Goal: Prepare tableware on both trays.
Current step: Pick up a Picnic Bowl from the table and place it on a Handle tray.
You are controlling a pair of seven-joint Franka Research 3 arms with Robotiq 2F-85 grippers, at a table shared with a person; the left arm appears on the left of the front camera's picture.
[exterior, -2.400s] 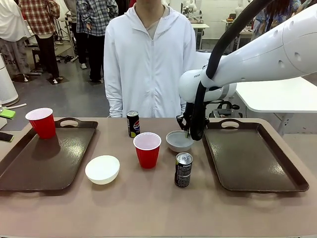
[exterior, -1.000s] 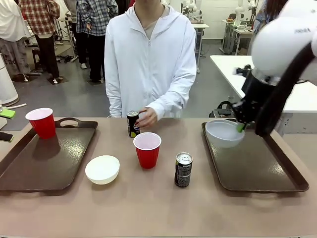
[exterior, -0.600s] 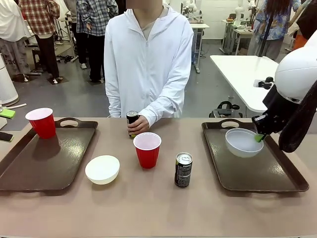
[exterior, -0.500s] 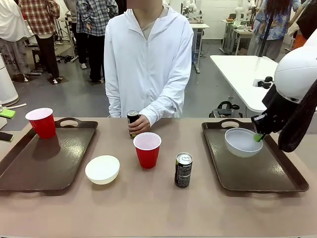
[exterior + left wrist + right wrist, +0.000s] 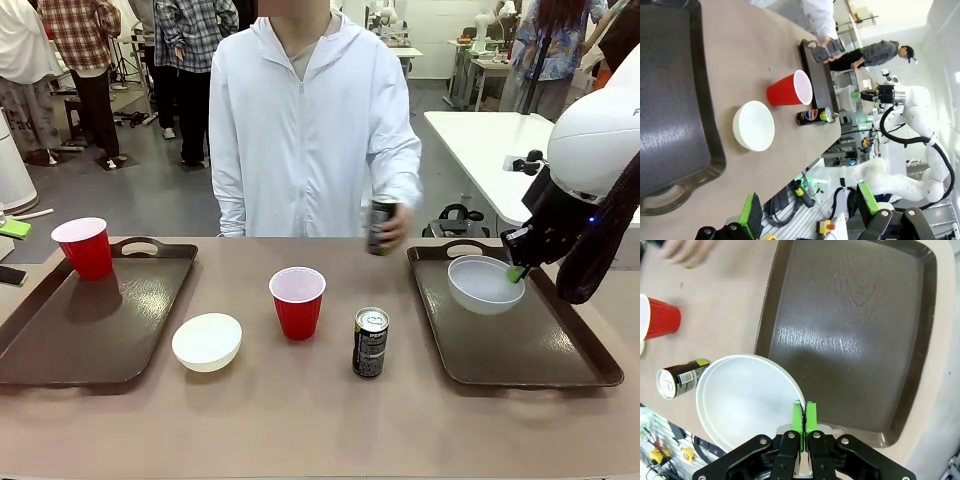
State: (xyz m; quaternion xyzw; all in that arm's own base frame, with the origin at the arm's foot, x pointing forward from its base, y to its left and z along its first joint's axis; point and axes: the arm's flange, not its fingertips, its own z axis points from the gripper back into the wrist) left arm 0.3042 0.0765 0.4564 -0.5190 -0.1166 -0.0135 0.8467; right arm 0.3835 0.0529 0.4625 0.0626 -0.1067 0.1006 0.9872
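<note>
Two dark brown trays are counted on the worktop [image 5: 300,420]: the left-hand tray [image 5: 110,330] at the picture's left edge and the right-hand tray [image 5: 530,345] at its right.

Two red cups are seen. The first red cup [image 5: 84,247] is stood upright in the far left corner of the left-hand tray, and it is the one thing carried by that tray. The second red cup [image 5: 297,300] is stood upright on the bare worktop in the middle of the frame, its white inside shown empty.

Two bowls are counted. The cream-white bowl [image 5: 207,341] is set on the worktop at lower left of centre, just beside the left-hand tray's rim, and is empty. The grey-white bowl [image 5: 480,285], also empty, is held by its rim over the far part of the right-hand tray; the tray's floor around it is bare.

Two dark cans are counted. The standing can [image 5: 370,341] is placed upright on the worktop at lower right of centre. The lifted can [image 5: 378,212] is gripped in the person's hand [image 5: 397,235] above the worktop, near the right-hand tray's far left corner.

The right pincer [image 5: 804,412] is clenched on the grey-white bowl's rim, green pads pressed together. The left pincer [image 5: 809,210] is released, its fingers spread wide with nothing between them.
</note>
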